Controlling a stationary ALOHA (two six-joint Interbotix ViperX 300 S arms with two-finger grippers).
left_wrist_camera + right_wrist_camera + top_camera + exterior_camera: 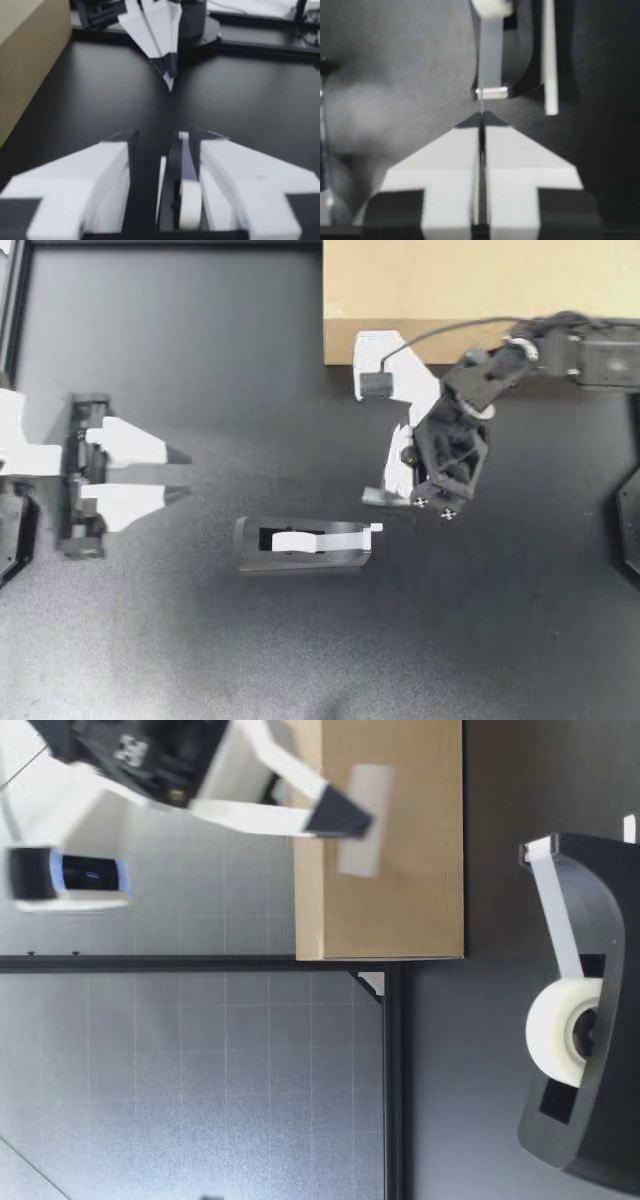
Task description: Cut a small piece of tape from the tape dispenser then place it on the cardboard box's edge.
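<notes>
the right gripper [372, 498] is pinched tight on a short piece of tape [362, 820], held up off the tabletop [200, 360] just past the cutter end of the tape dispenser [300, 558], which sits near the tabletop's middle. the cardboard box [480, 290] lies along the back edge toward the right corner, not touching the piece of tape. the left gripper [182, 474] sits by the left edge, fingers spread and holding nothing, pointing at the tape dispenser.

The tape dispenser [303, 545] was set mid-table [150, 360], with the left gripper [188, 474] well apart at its left. The right gripper [375, 497], pinched onto a piece of tape [360, 820], was near its right end. The cardboard box [480, 290] was placed behind.
</notes>
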